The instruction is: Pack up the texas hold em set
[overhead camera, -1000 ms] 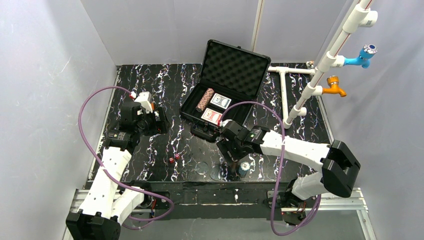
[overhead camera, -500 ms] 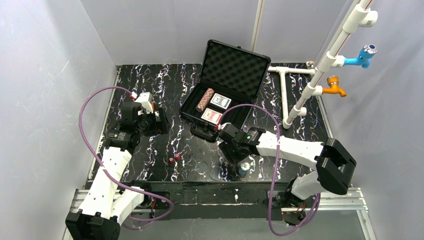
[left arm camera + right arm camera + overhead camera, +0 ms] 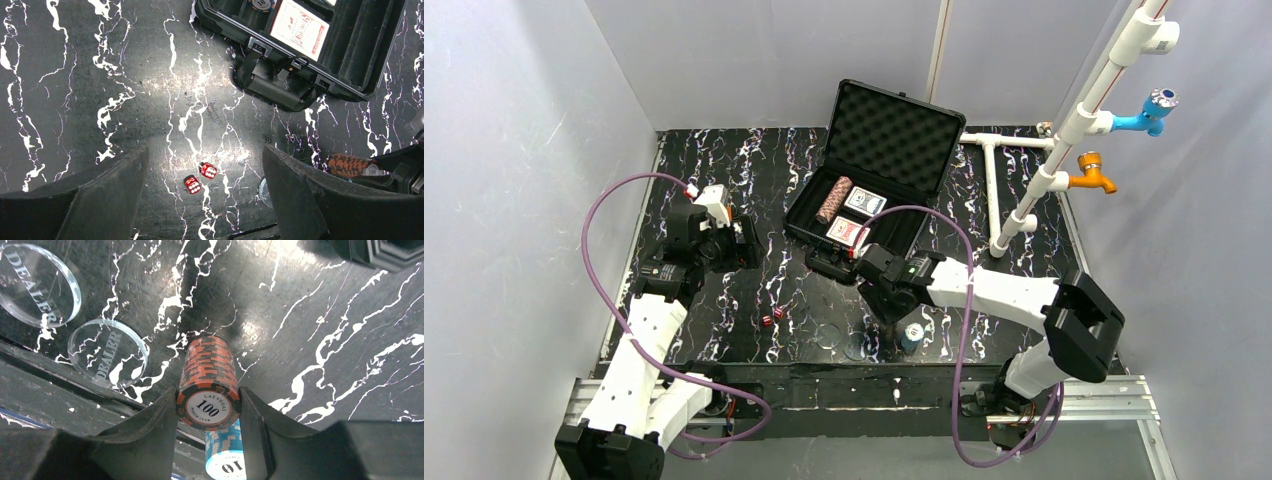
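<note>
The black case (image 3: 894, 140) lies open at the back centre, with a brown chip stack (image 3: 834, 198) and two card decks (image 3: 865, 203) (image 3: 847, 233) in its tray. My right gripper (image 3: 884, 303) (image 3: 208, 402) is shut on a red-and-black "100" chip stack (image 3: 208, 375), held upright near the table's front edge. A blue chip stack (image 3: 913, 335) (image 3: 223, 455) stands beside it. Two red dice (image 3: 771, 318) (image 3: 200, 177) lie on the table. My left gripper (image 3: 729, 245) (image 3: 205, 200) is open and empty above the dice. The case's front edge and handle (image 3: 280, 92) show in the left wrist view.
Two clear "DEALER" discs (image 3: 37, 285) (image 3: 107, 352) lie near the table's front edge (image 3: 844, 370). A white pipe frame (image 3: 1024, 200) with a blue and an orange tap stands at the right rear. Grey walls close in the left, back and right.
My right gripper has shifted slightly left and toward the case with the red chip stack in it. The blue stack and my left arm have not moved.
</note>
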{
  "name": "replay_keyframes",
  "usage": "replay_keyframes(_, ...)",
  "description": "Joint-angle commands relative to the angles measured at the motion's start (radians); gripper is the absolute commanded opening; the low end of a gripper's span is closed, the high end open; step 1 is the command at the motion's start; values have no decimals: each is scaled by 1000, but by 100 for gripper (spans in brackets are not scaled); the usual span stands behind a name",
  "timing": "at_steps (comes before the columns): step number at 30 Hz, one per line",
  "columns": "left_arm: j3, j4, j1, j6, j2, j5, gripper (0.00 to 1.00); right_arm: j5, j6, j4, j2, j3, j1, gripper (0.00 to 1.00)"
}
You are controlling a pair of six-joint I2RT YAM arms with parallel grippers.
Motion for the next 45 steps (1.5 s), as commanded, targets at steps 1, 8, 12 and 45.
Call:
replay_keyframes(1,39,-20,-4,16,-24,-17,82,33,-19,2,33,98,7,9)
replay_keyframes(8,41,-24,-4,16,-31,-12,82,25,-6,34,94,144,8,8)
replay_keyframes(12,42,-25,-4,14,-33,-6,82,43,-1,43,108,162,7,11)
replay_keyframes(45,44,-16,-4,12,-10,-41,83,126,129,83,-75,78,7,98)
